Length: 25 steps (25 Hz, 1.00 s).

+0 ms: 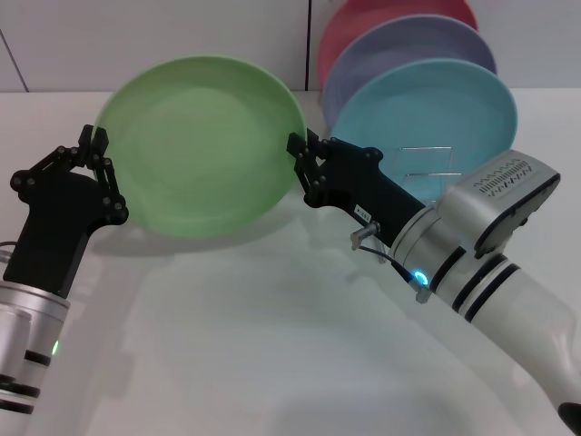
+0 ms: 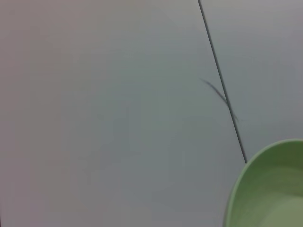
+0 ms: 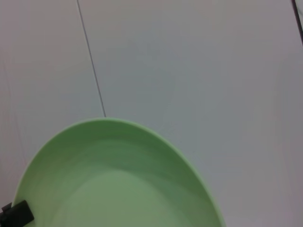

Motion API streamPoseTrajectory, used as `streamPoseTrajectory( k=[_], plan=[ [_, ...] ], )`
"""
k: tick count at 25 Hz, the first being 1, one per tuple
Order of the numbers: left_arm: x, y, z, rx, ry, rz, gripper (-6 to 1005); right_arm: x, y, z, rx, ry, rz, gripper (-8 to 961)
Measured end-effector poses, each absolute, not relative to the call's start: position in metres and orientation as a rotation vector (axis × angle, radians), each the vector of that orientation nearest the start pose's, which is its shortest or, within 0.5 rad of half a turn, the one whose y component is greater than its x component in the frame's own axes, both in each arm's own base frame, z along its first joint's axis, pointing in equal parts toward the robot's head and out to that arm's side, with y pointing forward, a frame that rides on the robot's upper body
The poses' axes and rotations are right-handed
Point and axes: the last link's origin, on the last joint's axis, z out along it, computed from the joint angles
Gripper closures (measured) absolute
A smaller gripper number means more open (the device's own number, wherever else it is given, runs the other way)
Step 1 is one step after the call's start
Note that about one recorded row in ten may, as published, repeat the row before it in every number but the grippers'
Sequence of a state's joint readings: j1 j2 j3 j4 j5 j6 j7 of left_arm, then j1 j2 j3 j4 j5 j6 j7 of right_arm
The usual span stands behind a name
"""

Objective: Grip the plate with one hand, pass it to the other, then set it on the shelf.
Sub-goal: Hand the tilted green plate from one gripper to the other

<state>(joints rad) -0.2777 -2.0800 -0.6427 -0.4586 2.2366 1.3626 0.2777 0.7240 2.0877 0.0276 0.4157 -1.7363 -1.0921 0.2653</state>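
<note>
White tabletop (image 1: 272, 345) below, pale panelled wall (image 1: 163, 36) behind. Held up above the table, tilted to face the head camera: the plate (image 1: 201, 145), round, light green, smooth and matte, with a shallow raised rim. Clamped on its rim at 9 o'clock by the left gripper (image 1: 96, 156), arm marked with a green light. Pinched at 3 o'clock by the right gripper (image 1: 302, 165), arm marked with a blue light. Off at 2 o'clock, the shelf (image 1: 431, 163), a thin wire rack holding a light blue plate (image 1: 436, 109), a lavender plate (image 1: 399, 45) and a pink plate (image 1: 381, 14) upright.
</note>
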Motion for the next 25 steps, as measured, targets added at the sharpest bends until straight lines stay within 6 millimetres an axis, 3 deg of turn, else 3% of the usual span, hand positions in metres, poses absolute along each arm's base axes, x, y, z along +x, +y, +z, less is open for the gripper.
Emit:
streamPoseTrajectory(
  k=[25],
  plan=[
    [-0.2704,0.2825,-0.0426,-1.620,-0.176,-0.751,824,0.1928,0.3439,-0.1189,-2.100,0.625,0.993,919]
  ],
)
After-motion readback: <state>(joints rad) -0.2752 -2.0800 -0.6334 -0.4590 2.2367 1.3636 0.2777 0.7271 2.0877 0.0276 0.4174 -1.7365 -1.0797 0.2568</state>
